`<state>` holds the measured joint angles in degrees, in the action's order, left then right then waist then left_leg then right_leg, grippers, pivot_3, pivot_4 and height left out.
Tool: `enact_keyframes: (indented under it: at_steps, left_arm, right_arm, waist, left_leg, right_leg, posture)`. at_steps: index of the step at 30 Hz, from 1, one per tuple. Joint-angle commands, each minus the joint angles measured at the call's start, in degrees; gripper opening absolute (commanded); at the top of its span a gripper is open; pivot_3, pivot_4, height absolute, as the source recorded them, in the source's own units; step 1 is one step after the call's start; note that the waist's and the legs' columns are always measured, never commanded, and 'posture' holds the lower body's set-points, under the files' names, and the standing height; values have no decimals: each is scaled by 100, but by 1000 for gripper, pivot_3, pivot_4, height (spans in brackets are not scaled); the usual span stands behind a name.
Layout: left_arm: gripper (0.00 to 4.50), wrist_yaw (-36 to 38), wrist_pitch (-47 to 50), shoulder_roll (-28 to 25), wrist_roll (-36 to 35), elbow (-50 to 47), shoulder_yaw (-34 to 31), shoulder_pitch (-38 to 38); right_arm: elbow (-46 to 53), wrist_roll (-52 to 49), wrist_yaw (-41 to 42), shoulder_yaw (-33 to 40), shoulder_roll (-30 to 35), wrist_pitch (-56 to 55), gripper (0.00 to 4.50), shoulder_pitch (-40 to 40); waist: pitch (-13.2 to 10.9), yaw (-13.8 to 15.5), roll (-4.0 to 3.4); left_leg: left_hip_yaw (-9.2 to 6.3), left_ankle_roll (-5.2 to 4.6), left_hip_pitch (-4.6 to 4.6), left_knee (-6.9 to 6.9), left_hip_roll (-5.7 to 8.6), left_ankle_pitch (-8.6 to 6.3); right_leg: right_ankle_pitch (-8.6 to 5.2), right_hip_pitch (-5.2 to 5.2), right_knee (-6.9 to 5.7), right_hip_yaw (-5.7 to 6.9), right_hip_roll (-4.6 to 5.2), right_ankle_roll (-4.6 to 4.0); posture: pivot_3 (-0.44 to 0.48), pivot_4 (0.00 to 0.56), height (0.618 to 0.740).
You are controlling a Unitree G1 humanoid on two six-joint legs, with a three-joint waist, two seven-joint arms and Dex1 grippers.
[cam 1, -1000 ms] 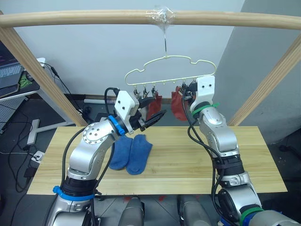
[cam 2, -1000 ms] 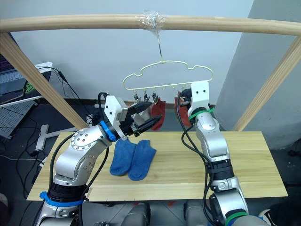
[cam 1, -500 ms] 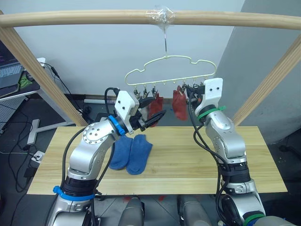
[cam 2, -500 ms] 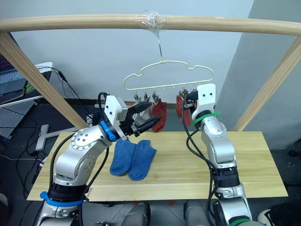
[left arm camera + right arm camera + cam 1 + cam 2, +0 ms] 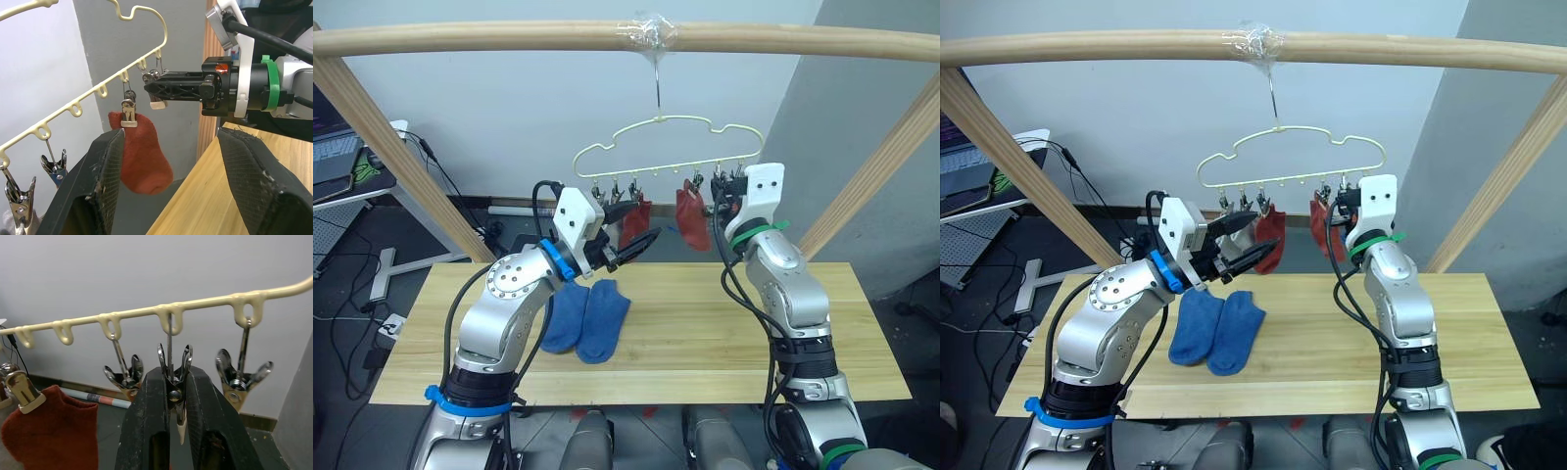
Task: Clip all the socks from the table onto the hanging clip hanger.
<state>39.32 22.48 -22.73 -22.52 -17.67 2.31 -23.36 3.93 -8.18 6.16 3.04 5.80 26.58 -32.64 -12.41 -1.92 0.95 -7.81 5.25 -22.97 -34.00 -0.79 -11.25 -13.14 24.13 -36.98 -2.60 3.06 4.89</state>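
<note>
Two blue socks (image 5: pixel 588 315) lie side by side on the wooden table (image 5: pixel 724 338). The cream clip hanger (image 5: pixel 666 123) hangs from the top pole. Two rust-red socks are clipped to the hanger's bar, one (image 5: pixel 633 224) toward its left and one (image 5: pixel 693 221) further right. My left gripper (image 5: pixel 639 222) is open just in front of the left red sock, with nothing between its fingers (image 5: pixel 103 186). At the bar's right end, my right gripper (image 5: pixel 173 378) is shut on a metal clip (image 5: pixel 172 363).
A round wooden pole frame (image 5: pixel 509 37) spans overhead, with slanted legs at both sides of the table. A desk with a laptop (image 5: pixel 335 157) stands at the far left, and cables lie on the floor behind.
My right gripper has slid right along the hanger bar, away from the right red sock, which stays clipped. It now pinches a clip further right. The left arm has not moved.
</note>
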Motion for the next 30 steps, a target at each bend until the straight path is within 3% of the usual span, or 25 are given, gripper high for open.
enact_keyframes:
  at_steps: [1, 10, 16, 30]
  left_arm:
    - [3112, -18, -19, -11, -50, -273, 11, 14]
    - [3112, -32, -14, -3, -38, -272, 21, 20]
    - [3112, -21, -22, -14, -35, -262, 16, 13]
    - [3112, -25, -19, -5, -35, -282, 31, 15]
  right_arm:
    - [96, -73, -18, 56, -31, -23, 122, -164]
    - [56, -45, 74, -6, -10, 18, 122, -181]
    - [-16, 15, 47, -59, -53, -19, 2141, -251]
    - [-84, 43, -92, -58, -105, -125, 2141, -300]
  waist:
    - [0, 0, 0]
    - [0, 0, 0]
    - [0, 0, 0]
    - [0, 0, 0]
  left_leg:
    - [0, 0, 0, 0, 0, 0]
    - [0, 0, 0, 0, 0, 0]
    - [0, 0, 0, 0, 0, 0]
    - [0, 0, 0, 0, 0, 0]
  right_leg:
    - [0, 0, 0, 0, 0, 0]
    - [0, 0, 0, 0, 0, 0]
    - [0, 0, 0, 0, 0, 0]
    - [0, 0, 1, 0, 0, 0]
  posture:
    - [56, 194, 740]
    - [60, 197, 740]
    - [62, 197, 740]
    - [66, 197, 740]
